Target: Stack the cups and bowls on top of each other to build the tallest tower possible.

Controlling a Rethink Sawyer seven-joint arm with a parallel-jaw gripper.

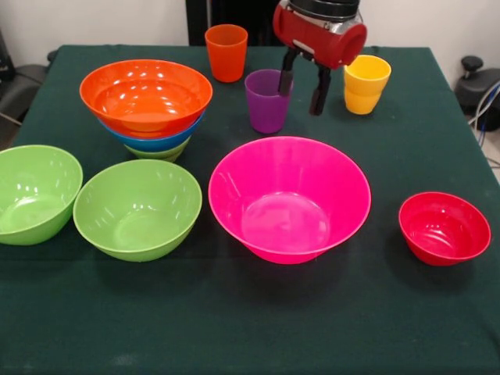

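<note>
My gripper (302,92) hangs open at the far middle of the table, one finger (286,78) at the rim of the purple cup (266,103), the other in the gap toward the yellow cup (366,84). It holds nothing. An orange cup (226,52) stands further back left. An orange bowl (146,96) sits nested on a blue bowl (156,142), which sits on a lime green bowl (160,153), forming a low stack at the left. Two more green bowls (35,194) (138,208) stand at the near left, a large pink bowl (289,197) in the middle and a small red bowl (444,228) at the right.
The dark green tablecloth (250,328) covers the table. Black chair parts and cables (480,86) show past the right edge.
</note>
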